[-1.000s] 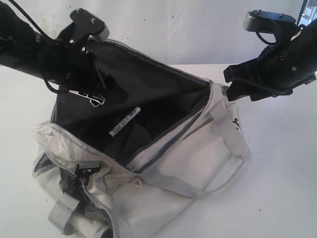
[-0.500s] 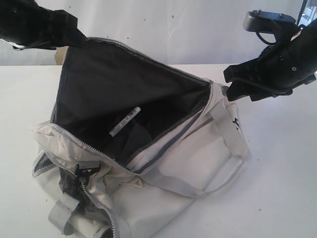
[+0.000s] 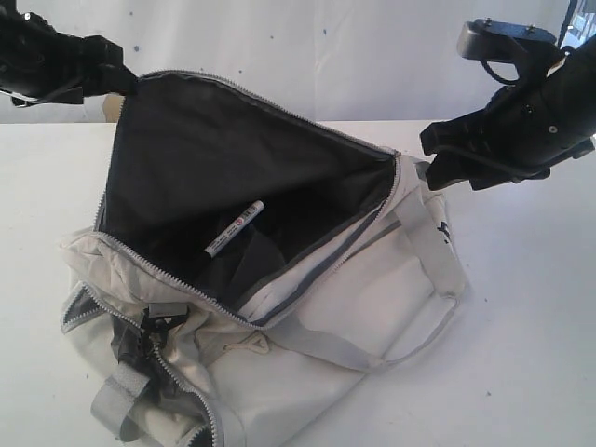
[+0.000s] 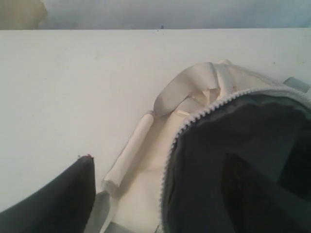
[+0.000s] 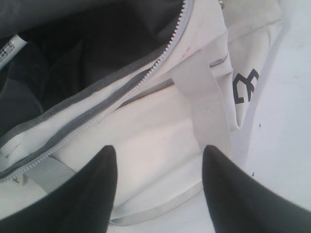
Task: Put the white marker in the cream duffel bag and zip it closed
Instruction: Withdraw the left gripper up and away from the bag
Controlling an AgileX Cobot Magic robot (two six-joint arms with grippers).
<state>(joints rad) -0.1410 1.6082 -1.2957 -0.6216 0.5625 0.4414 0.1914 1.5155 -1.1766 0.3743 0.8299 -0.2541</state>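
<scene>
The cream duffel bag [image 3: 354,307] lies on the table with its top unzipped and its black-lined flap standing up. The white marker [image 3: 235,228] rests inside on the dark lining; its printed end also shows in the right wrist view [image 5: 8,51]. My left gripper [image 3: 93,65] hangs open at the far left, just outside the raised flap's top corner, holding nothing; its view shows the zipper edge [image 4: 194,121] between the fingers. My right gripper [image 3: 433,160] hovers open above the bag's right end [image 5: 146,126], over the side panel, apart from the fabric.
Grey webbing straps [image 5: 201,97] loop across the bag's side. A grey zip pull [image 3: 163,317] sits at the bag's front left corner, and a rolled cream handle [image 4: 129,155] lies beside the flap. White table [image 3: 521,326] surrounds the bag; a pale wall stands behind.
My left gripper has drawn up and to the left, beside the flap's corner. The marker stays lying in the bag. The right arm has not moved.
</scene>
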